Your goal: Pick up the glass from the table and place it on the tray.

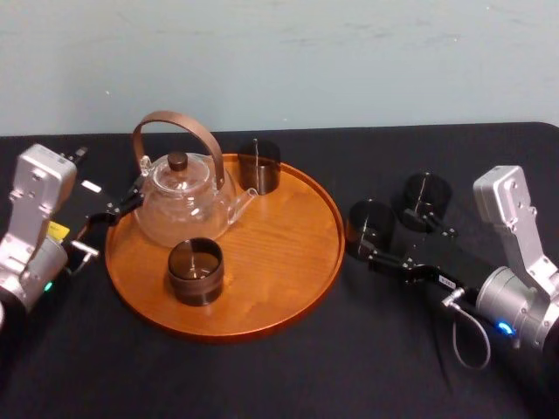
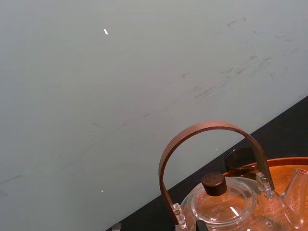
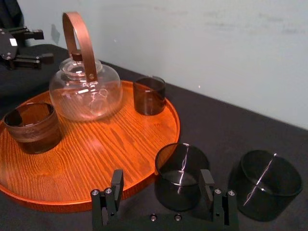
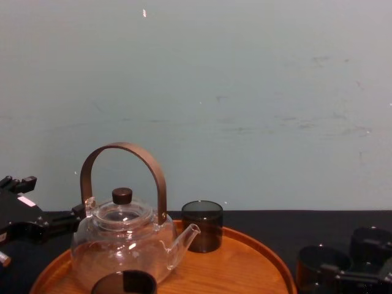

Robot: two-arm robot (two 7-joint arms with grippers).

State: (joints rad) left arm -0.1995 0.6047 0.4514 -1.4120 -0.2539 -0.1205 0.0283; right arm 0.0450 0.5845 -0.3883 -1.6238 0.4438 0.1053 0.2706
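We see the glass (image 3: 182, 175), a dark smoky tumbler, standing upright on the black table (image 1: 288, 375) just beside the tray's (image 1: 288, 253) right rim, with a twin glass (image 1: 426, 199) near it. Our right gripper (image 3: 162, 178) is spread wide just short of the glass, and one finger (image 3: 207, 182) lies close to its wall; whether they touch, we cannot tell. Our left gripper (image 1: 109, 225) rests with its fingers parted, beside the teapot (image 1: 183, 196).

tray (image 1: 301, 253) bare on its right, teapot (image 1: 179, 205) crowding its left
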